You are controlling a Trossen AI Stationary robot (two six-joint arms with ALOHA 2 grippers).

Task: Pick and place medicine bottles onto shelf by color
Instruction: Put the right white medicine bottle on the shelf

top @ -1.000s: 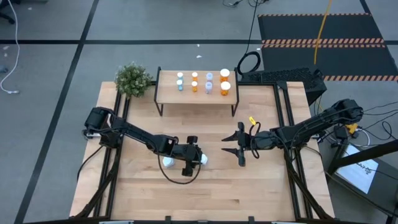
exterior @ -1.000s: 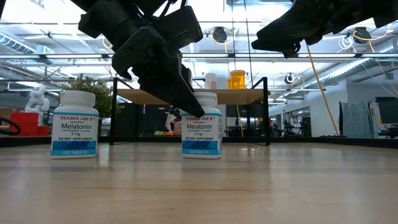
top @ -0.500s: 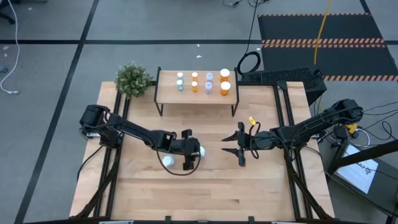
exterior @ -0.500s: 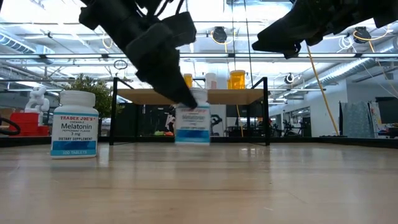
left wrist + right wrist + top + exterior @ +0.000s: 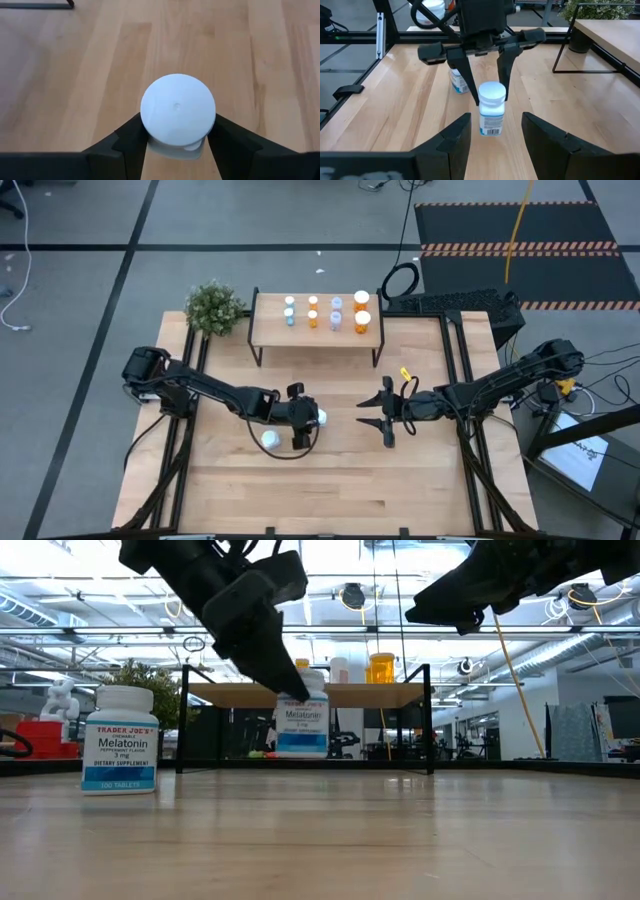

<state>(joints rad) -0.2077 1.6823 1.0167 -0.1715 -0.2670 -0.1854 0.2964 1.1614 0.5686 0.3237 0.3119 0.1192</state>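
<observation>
**Melatonin bottle is off the table, shelf run comes next**

Our left gripper (image 5: 487, 70) has its fingers (image 5: 131, 142) clamped on both sides of a white-capped melatonin bottle (image 5: 301, 720), just under the cap, and the low view shows it hanging clear of the tabletop (image 5: 350, 480). So we'd say we're in the carry step. A second melatonin bottle (image 5: 121, 739) stands on the table just beside the claw. The shelf (image 5: 270, 330), already holding several bottles, sits well beyond it. Next we need to lift above the board and find a free spot. Our right gripper (image 5: 387, 423) waits near, jaws apart and holding nothing.
</observation>
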